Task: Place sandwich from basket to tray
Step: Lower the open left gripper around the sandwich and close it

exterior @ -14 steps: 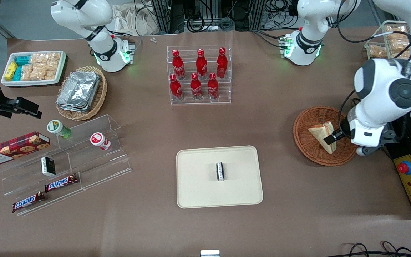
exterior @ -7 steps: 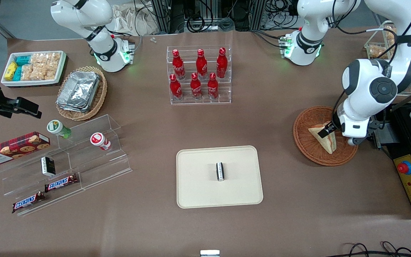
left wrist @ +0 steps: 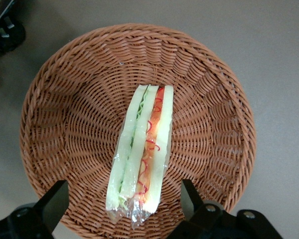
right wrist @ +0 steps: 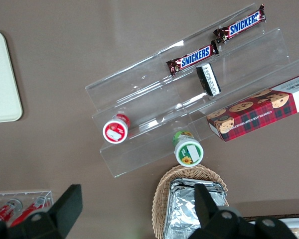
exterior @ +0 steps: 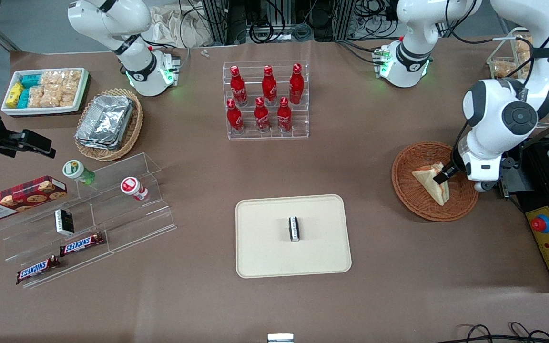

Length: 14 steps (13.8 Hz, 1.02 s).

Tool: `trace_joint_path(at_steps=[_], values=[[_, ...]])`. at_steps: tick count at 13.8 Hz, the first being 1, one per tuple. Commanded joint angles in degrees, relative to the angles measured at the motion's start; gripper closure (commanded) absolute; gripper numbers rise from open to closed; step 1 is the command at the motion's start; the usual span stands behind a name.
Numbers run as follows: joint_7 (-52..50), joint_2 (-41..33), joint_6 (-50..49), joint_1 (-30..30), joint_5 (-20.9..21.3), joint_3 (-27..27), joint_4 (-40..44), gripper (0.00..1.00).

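Observation:
The sandwich (exterior: 431, 183) lies in the round reddish-brown wicker basket (exterior: 408, 202) toward the working arm's end of the table. In the left wrist view the sandwich (left wrist: 144, 144) stands on edge with red, orange and green filling showing, in the middle of the basket (left wrist: 65, 99). My left gripper (exterior: 441, 177) hangs over the sandwich, open and empty (left wrist: 122, 199). Its two black fingers (left wrist: 55, 199) stand well apart on either side of the sandwich's wrapped end, not touching it. The cream tray (exterior: 265, 252) lies mid-table, nearer the front camera.
A small dark packet (exterior: 294, 228) lies in the middle of the tray. A clear rack of red bottles (exterior: 266, 100) stands farther from the camera than the tray. A black box with a red button (exterior: 548, 238) sits beside the basket at the table's end.
The left arm's wrist has swung and shifted a little farther from the camera, then eased back; the gripper stays open over the sandwich. The sandwich has not moved.

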Motion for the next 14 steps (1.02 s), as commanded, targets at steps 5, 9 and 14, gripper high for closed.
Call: trace_joint_path(at_steps=[5, 9, 14], values=[[-4.3, 1.6, 5.7, -0.4, 1.6, -0.1, -2.6, 0.00], [-5.0, 3.4, 8.3, -0.4, 1.6, -0.1, -3.6, 0.00], [-5.1, 5.1, 13.0, -0.2, 1.6, 0.0, -6.0, 0.05]])
